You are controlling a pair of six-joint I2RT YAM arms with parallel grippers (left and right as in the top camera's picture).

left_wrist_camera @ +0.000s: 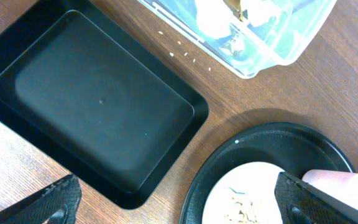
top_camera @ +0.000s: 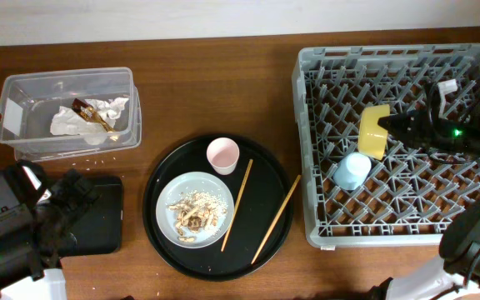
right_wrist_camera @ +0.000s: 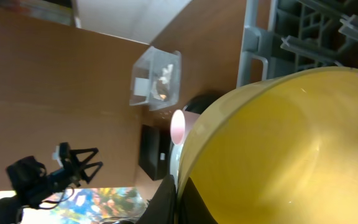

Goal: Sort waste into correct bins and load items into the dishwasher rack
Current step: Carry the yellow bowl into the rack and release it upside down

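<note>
Gripping the rim of the yellow bowl (top_camera: 373,132), the right hand (top_camera: 390,125) holds it tipped on edge inside the rack (top_camera: 307,150), just beside the blue cup (top_camera: 351,171). The left hand (left_wrist_camera: 179,208) hangs spread wide above the shallow black tray (left_wrist_camera: 98,99) on the worktop (top_camera: 223,83). On the round tray (top_camera: 265,162) sit the pink cup (top_camera: 222,155), the plate (top_camera: 172,193) with food scraps (top_camera: 197,212) and two chopsticks (top_camera: 237,204). Crumpled napkins (top_camera: 72,122) lie in the clear tub (top_camera: 11,90).

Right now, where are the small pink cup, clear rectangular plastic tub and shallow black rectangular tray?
Small pink cup (top_camera: 222,155): overhead view, its open mouth.
Clear rectangular plastic tub (top_camera: 36,112): overhead view, bare floor.
Shallow black rectangular tray (left_wrist_camera: 98,99): left wrist view, bare floor.
</note>
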